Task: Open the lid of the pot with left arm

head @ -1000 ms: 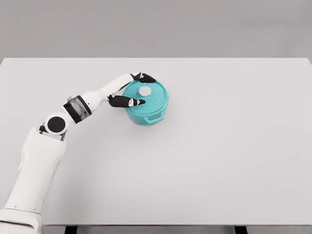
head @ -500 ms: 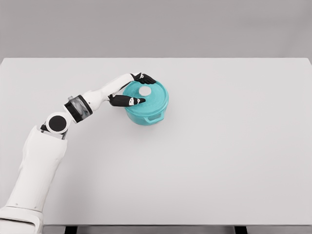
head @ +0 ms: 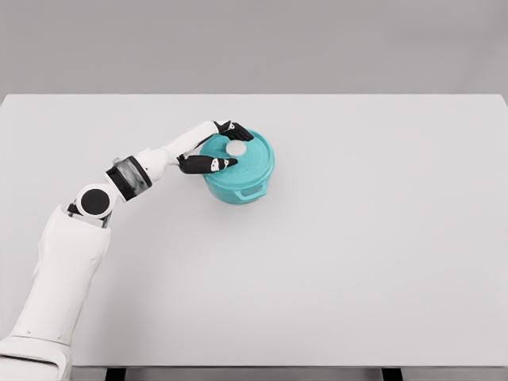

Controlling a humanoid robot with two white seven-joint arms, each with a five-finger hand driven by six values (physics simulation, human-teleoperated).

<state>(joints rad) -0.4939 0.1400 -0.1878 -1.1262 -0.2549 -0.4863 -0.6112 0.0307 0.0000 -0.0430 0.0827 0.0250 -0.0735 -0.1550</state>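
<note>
Sitting a little left of frame centre and slightly above the middle: the teal pot (head: 238,171), alone on the white table (head: 357,262). Still wearing its lid (head: 242,157), flush on the rim as far as can be judged, with the white knob (head: 236,148) showing at the lid's middle. No gap visible between lid and pot, so nothing counting as opened yet.

Reaching in from the lower left of the frame and stretching up toward the pot: the left arm (head: 119,186). Hovering at the pot's left edge: the left hand (head: 214,147), spread rather than closed, one dark finger (head: 236,129) arching over the lid's upper-left rim and another (head: 210,164) lying across its lower-left part. Flanking the knob from above and below, apart from it, not pinching it. Whether resting on the lid or just above it, impossible to tell from this view.

Judging progress: approach done or nearly so, grasp not yet made. Remaining, by the look of it: bringing the fingers together on the knob, lifting the lid clear of the rim, and moving it off to one side. Worth minding: a hold that is off-centre possibly dragging the pot instead of freeing the lid.

No right arm anywhere in the frame.
</note>
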